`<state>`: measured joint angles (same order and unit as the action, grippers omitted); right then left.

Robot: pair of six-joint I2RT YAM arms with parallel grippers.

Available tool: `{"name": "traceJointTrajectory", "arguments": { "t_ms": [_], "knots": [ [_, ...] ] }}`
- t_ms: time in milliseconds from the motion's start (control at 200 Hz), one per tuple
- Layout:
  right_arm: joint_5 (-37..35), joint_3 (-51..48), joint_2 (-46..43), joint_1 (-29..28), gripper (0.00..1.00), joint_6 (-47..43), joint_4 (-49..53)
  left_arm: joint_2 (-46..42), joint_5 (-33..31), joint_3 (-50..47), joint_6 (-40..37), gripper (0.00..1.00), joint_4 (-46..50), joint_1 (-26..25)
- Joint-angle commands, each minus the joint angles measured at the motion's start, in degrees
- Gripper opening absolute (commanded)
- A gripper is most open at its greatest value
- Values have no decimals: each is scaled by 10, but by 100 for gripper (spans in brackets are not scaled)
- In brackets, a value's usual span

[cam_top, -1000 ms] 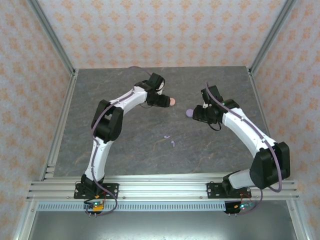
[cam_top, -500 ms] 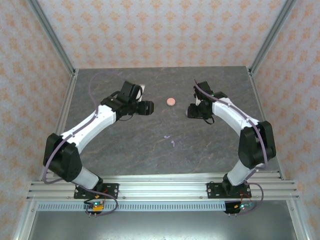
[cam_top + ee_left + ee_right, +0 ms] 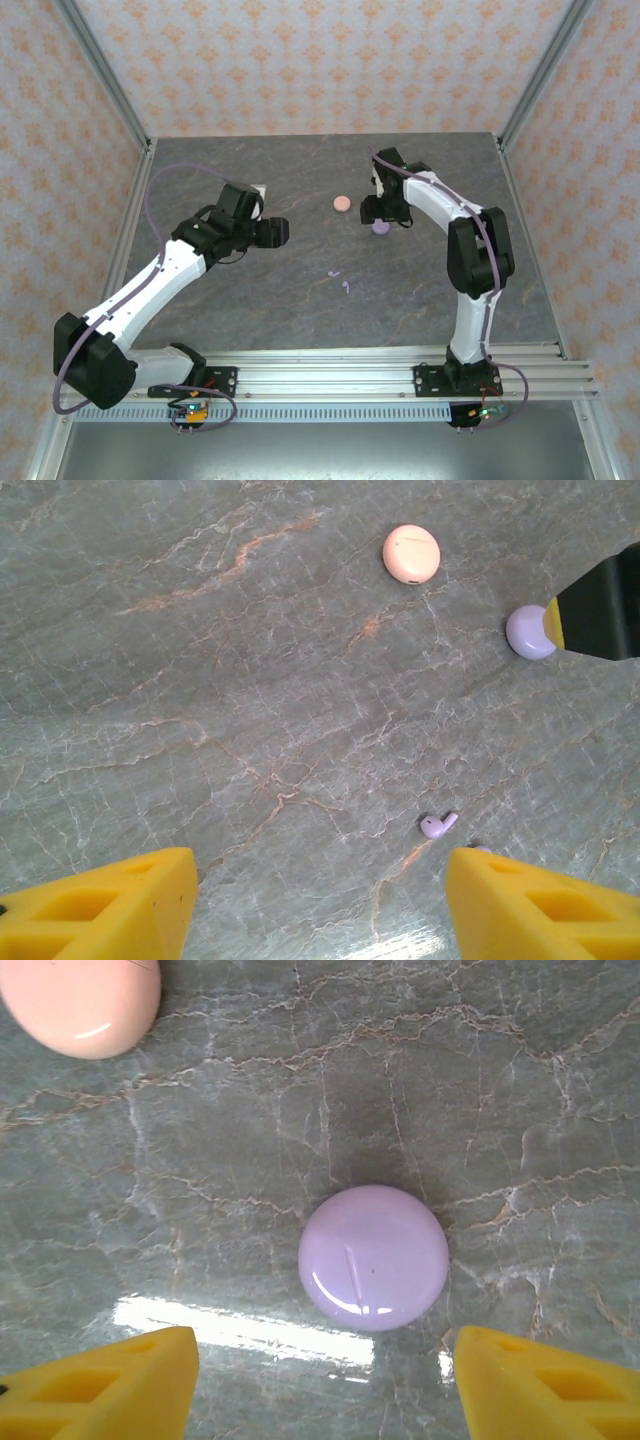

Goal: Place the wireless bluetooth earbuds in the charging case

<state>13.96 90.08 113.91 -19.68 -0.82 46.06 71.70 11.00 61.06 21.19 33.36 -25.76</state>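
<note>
- The right gripper (image 3: pixel 325 1345) hangs just over the lilac charging case (image 3: pixel 373 1257). Its yellow fingers (image 3: pixel 100 1385) stand wide apart and hold nothing.
- The case lies flat on the table with its lid down, just ahead of the gap between those fingers. It touches neither of them.
- The two lilac earbuds lie loose on the table, to the near left of the lilac charging case and well apart from it.
- The farther earbud (image 3: pixel 335 273) and the nearer earbud (image 3: pixel 346 287) lie close together. Neither one is in a gripper.
- The left gripper (image 3: pixel 320 865) is wide open and empty. It hovers well to the left of the lilac charging case and points towards it.
- In the left wrist view one earbud (image 3: pixel 437 826) lies just ahead of the right-hand finger. A second speck sits at that finger's edge, too hidden to tell what it is.
- The pink charging case (image 3: pixel 342 203) rests closed, to the far left of the lilac charging case. It is near that case but not touching it.
- Bare table lies between the earbuds and both cases.
- The table (image 3: pixel 250 300) is grey stone-look with pale and rusty veins. A streak of glare lies on it just this side of the lilac charging case.
- Wall panels (image 3: pixel 330 60) with a peach ornament pattern close in the table, and aluminium posts (image 3: pixel 105 75) stand at the far corners.
</note>
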Motion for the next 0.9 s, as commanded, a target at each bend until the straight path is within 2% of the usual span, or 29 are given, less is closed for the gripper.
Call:
{"name": "traceJointTrajectory", "arguments": {
  "t_ms": [0,420,601,896],
  "knots": [
    [-31,32,25,5,71,-17,44,-1,-14,-5,11,66,14,-2],
    [-53,118,110,9,72,-13,88,-8,-15,-6,8,66,20,-2],
    [-44,137,136,11,70,-12,100,-7,-14,-8,10,66,17,-2],
    [-24,137,148,12,53,8,105,-3,-13,-9,11,66,17,-2]
  ]
}}
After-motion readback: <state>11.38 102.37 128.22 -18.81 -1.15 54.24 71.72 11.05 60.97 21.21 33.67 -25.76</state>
